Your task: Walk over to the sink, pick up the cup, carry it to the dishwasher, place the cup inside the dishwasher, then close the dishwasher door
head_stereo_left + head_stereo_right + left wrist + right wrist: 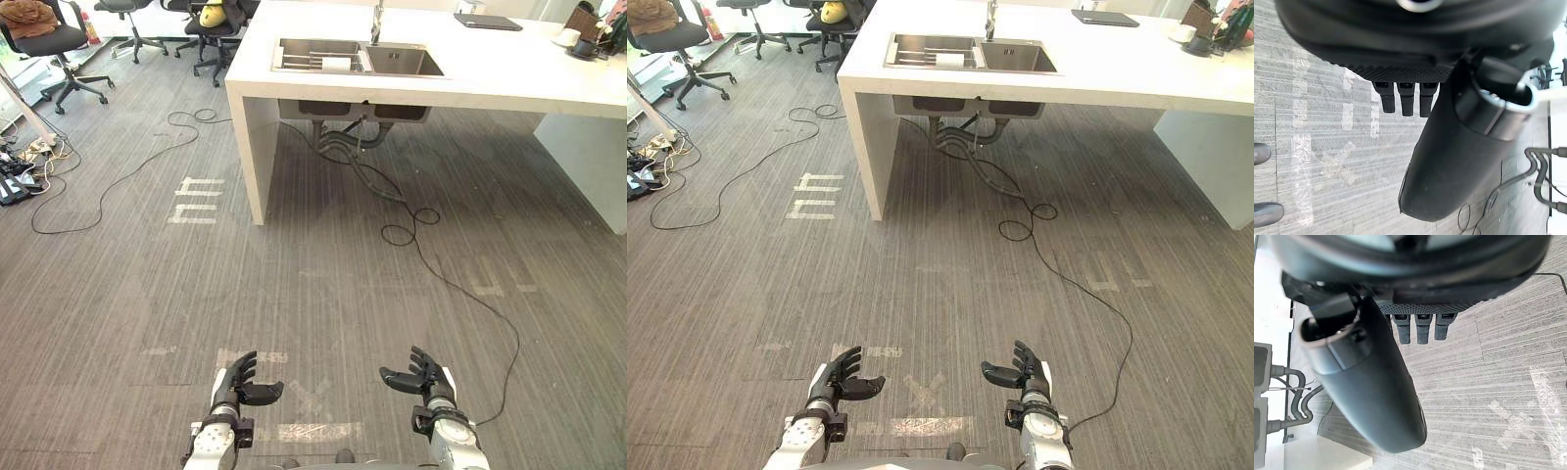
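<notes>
Grey ribbed carpet floor (323,284) spreads across the foreground, patched with worn tape marks (315,431). Nearest, high over it, the left robot hand (238,385) and the right robot hand (423,377) hang side by side and well apart. Each has its fingers loosely spread and its thumb pointing inward, and holds nothing. Farther on, white tape bars (196,200) lie near the end of a white surface (490,78). A steel sink (402,62) with two basins is set into it. What looks like the cup (336,64), small and white, lies in the left basin by the divider. A tap (376,22) stands behind the sink, a dark laptop (487,22) lies farther right, and black office chairs (59,47) stand beyond on the left.
</notes>
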You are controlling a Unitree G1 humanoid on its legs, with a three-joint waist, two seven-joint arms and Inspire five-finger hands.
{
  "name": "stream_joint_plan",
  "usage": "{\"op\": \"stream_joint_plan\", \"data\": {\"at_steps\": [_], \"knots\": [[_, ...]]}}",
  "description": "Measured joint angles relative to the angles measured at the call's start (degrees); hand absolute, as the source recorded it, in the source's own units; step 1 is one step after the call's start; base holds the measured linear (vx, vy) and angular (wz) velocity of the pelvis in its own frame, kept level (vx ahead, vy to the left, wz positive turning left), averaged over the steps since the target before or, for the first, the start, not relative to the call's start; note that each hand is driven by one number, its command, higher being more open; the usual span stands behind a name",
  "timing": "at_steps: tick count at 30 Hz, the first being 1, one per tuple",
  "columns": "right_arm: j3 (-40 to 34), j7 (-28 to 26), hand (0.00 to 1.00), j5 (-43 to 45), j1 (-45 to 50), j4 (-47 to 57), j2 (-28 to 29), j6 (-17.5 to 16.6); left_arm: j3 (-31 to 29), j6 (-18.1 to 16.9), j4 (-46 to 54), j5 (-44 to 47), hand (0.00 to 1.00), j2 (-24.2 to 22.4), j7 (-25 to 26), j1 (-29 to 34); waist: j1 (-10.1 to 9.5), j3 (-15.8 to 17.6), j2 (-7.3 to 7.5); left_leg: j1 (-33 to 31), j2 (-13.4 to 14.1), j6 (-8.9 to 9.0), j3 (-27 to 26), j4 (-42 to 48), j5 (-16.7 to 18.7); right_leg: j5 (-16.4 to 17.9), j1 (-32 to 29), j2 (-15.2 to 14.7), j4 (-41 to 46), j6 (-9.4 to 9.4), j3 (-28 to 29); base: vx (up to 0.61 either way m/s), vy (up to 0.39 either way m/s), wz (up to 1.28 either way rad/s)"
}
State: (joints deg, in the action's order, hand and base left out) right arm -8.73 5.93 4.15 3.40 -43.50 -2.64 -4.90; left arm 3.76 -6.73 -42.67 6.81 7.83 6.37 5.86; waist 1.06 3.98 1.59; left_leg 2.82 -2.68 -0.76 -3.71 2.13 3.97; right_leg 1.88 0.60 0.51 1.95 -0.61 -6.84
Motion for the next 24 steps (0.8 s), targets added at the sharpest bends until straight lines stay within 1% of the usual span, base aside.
{"op": "stream_joint_plan", "data": {"at_steps": [4,14,20,24], "knots": [[0.0,-0.1,0.90,0.2,0.1,0.0,-1.1,0.0,-2.4,0.0,-0.2,0.1,0.90,0.1,0.4,0.2,0.01,-0.1,-0.08,0.3,0.0,0.04,0.2,-0.4,-0.3,-0.2,0.4,0.0,-0.5,0.03,-0.2,0.00,0.000,0.00],[-0.1,-0.6,0.90,0.2,-0.1,-0.8,-1.6,0.0,-4.4,0.0,-0.9,1.1,0.90,0.0,0.8,0.4,0.04,-0.1,-0.16,0.3,-0.1,-0.06,0.9,-1.7,-1.8,-1.3,0.4,0.0,-1.6,-0.30,-0.7,-0.01,0.003,0.03],[-0.8,-0.9,0.90,0.4,-0.1,-1.5,-1.6,0.0,-4.7,0.0,-1.0,1.2,0.90,0.0,0.8,1.9,0.03,0.0,-0.25,0.0,-0.1,-0.63,0.9,-2.2,-2.3,-2.4,0.5,0.2,-2.9,-0.72,-0.7,-0.03,0.007,0.00],[-1.2,-1.0,0.90,0.9,0.0,-1.7,-1.7,0.0,-4.7,0.0,-1.0,1.2,0.90,0.0,0.8,2.9,-0.02,0.0,-0.29,-0.3,0.0,-0.60,0.4,-2.7,-2.3,-2.6,0.2,0.4,-3.3,-0.78,-0.3,0.00,0.014,-0.05]]}}
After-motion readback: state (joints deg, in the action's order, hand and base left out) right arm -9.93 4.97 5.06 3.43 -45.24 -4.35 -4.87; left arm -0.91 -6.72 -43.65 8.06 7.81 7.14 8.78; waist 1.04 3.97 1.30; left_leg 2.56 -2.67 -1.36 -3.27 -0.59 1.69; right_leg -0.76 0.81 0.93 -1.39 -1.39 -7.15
